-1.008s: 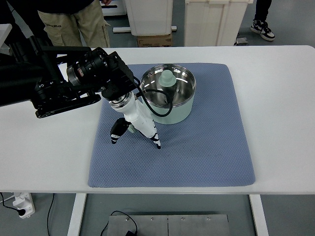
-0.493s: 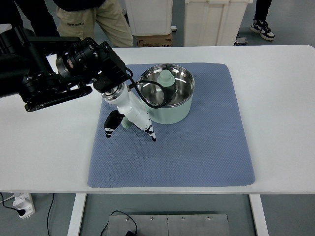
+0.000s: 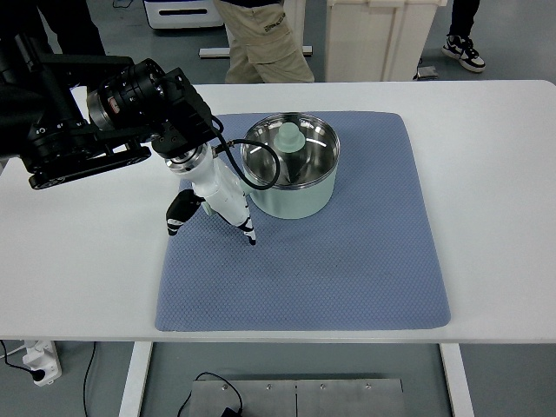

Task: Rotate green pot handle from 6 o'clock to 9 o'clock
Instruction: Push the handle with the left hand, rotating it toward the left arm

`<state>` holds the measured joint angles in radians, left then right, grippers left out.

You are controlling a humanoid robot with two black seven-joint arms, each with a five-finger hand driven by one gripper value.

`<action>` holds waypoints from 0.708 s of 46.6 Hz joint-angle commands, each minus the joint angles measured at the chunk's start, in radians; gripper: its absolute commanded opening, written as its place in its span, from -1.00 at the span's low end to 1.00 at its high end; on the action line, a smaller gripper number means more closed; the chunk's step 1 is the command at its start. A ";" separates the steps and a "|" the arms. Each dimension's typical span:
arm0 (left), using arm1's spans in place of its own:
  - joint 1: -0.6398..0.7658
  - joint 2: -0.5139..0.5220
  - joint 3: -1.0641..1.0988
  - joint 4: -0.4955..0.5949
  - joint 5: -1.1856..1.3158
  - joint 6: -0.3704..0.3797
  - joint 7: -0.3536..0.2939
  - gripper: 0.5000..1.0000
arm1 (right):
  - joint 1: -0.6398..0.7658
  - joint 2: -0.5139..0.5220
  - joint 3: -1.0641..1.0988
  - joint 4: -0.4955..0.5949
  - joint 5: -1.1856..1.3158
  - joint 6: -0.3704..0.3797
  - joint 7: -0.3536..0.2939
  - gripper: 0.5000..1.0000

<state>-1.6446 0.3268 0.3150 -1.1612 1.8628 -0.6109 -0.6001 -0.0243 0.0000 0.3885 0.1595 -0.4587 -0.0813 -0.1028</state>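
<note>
A pale green pot with a glass lid and a green knob stands on the blue mat, at its far middle. My left hand, white with black fingertips, reaches in from the left and lies against the pot's lower left side. Its fingers and thumb straddle the pot handle, which is hidden under the hand at about 8 o'clock. A black cable loops from the wrist over the pot's rim. The right arm does not show.
The mat lies on a white table. A person's legs stand behind the table's far edge, next to white bins. Another person's shoe shows at the far right.
My left hand has swung left and away from me along the pot's side, and the pot has shifted slightly left. The person behind the table has walked to the right.
</note>
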 commanded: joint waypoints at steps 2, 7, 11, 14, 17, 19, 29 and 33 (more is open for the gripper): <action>-0.012 0.000 0.013 0.001 0.009 0.000 0.000 1.00 | 0.000 0.000 0.000 0.000 0.000 0.000 0.000 1.00; -0.018 0.000 0.015 0.006 0.050 0.000 0.002 1.00 | 0.001 0.000 0.000 0.000 0.000 0.000 0.000 1.00; -0.018 -0.003 0.016 0.011 0.061 0.000 0.005 1.00 | 0.000 0.000 0.000 0.000 0.000 0.000 0.000 1.00; -0.018 -0.008 0.016 0.015 0.062 0.000 0.009 1.00 | 0.000 0.000 0.000 0.000 0.000 0.000 0.000 1.00; -0.018 -0.009 0.016 0.023 0.072 0.000 0.013 1.00 | 0.001 0.000 0.000 0.000 0.000 0.000 0.000 1.00; -0.018 -0.011 0.016 0.038 0.081 0.000 0.014 1.00 | 0.000 0.000 0.000 0.000 0.000 0.000 0.000 1.00; -0.018 -0.015 0.019 0.081 0.110 0.000 0.014 1.00 | 0.001 0.000 0.000 0.000 0.000 0.000 0.000 1.00; -0.018 -0.015 0.029 0.092 0.110 0.000 0.016 1.00 | 0.000 0.000 0.000 0.000 0.000 0.000 0.000 1.00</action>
<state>-1.6630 0.3114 0.3366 -1.0763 1.9727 -0.6109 -0.5858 -0.0239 0.0000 0.3881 0.1595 -0.4587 -0.0813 -0.1027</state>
